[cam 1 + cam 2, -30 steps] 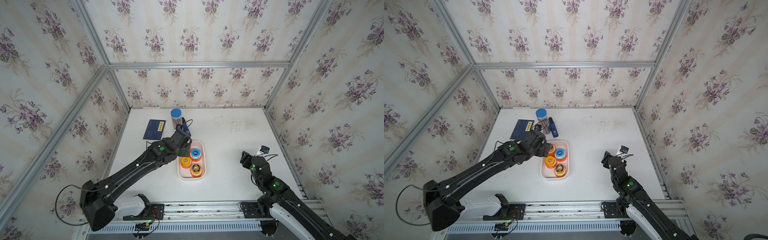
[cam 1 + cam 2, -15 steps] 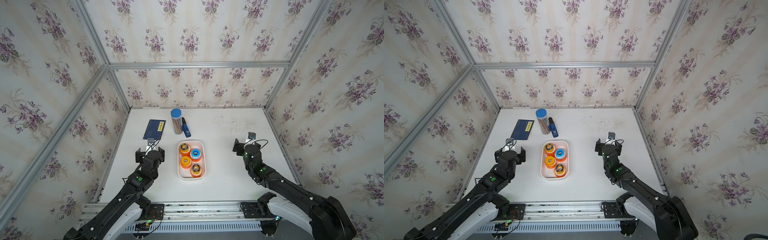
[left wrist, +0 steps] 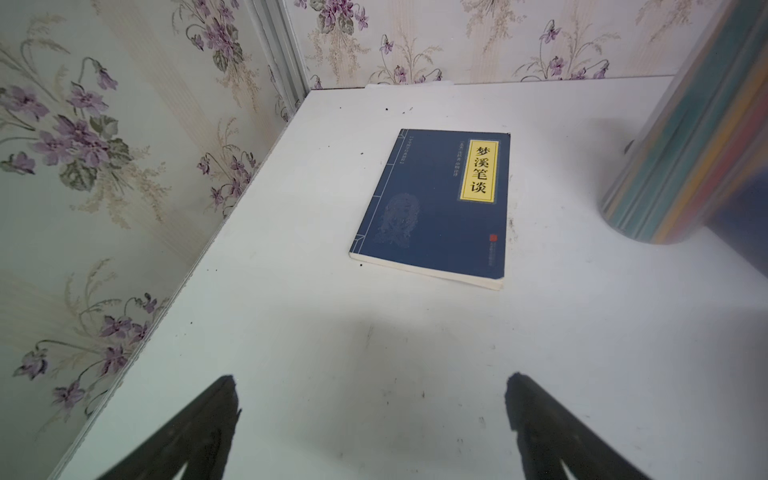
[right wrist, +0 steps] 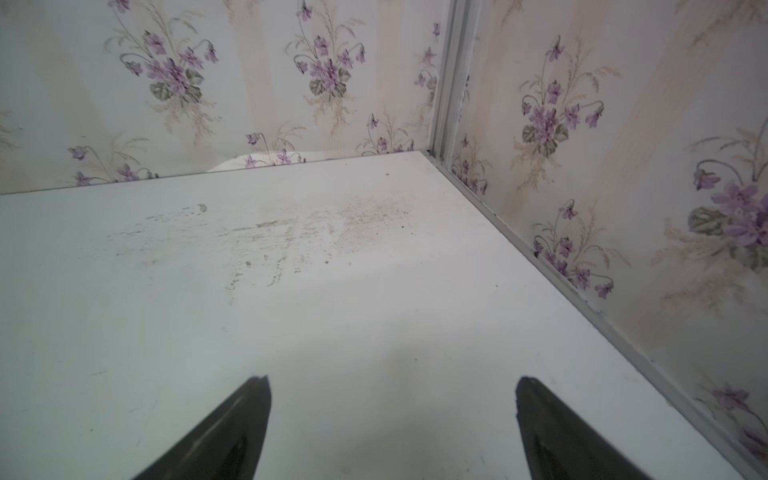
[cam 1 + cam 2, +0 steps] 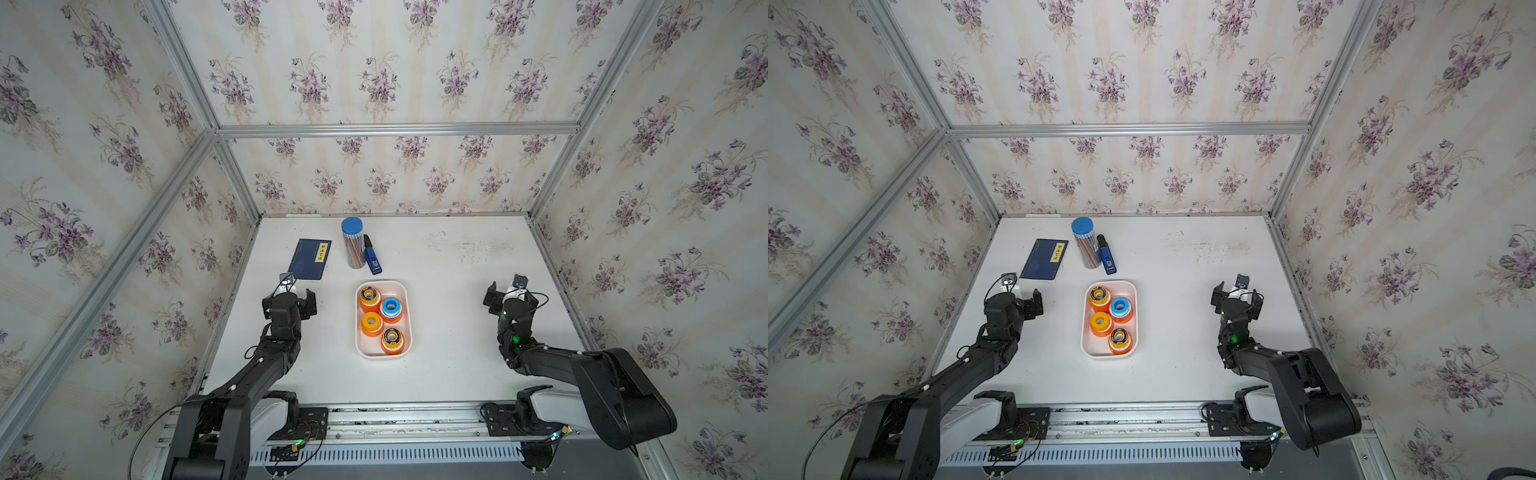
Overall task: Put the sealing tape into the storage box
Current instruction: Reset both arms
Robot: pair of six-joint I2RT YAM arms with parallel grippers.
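In a top view, at the middle of the white table (image 5: 457,365): the storage box (image 5: 358,332), holding all four rolls of sealing tape, upright and packed close. At its far end a dark-cored orange roll (image 5: 370,296), just beside it a blue roll (image 5: 391,307), then a plain orange roll (image 5: 371,322), and at the near end a second dark-cored roll (image 5: 392,338). Beyond the box, flat on the table, a dark blue book (image 5: 310,259); next to that an upright pencil tube (image 5: 352,245) with a blue lid and, just beside it, a small blue object (image 5: 372,259). Left gripper (image 5: 289,296) well apart from the box on the robot's left, right gripper (image 5: 510,293) well apart on the robot's right. Likewise in a top view: storage box (image 5: 1090,350) between left gripper (image 5: 1013,297) and right gripper (image 5: 1237,294), touched by neither. From the left wrist: left gripper (image 3: 371,378) released, jaws spread wide and gripping nothing; ahead, the book (image 3: 436,208) with a yellow title label, and the striped pencil tube (image 3: 681,145) at the edge of view. From the right wrist: right gripper (image 4: 392,378) also released, jaws wide and gripping nothing, over scuffed table (image 4: 291,270) near a corner of the flowered wall (image 4: 291,83).
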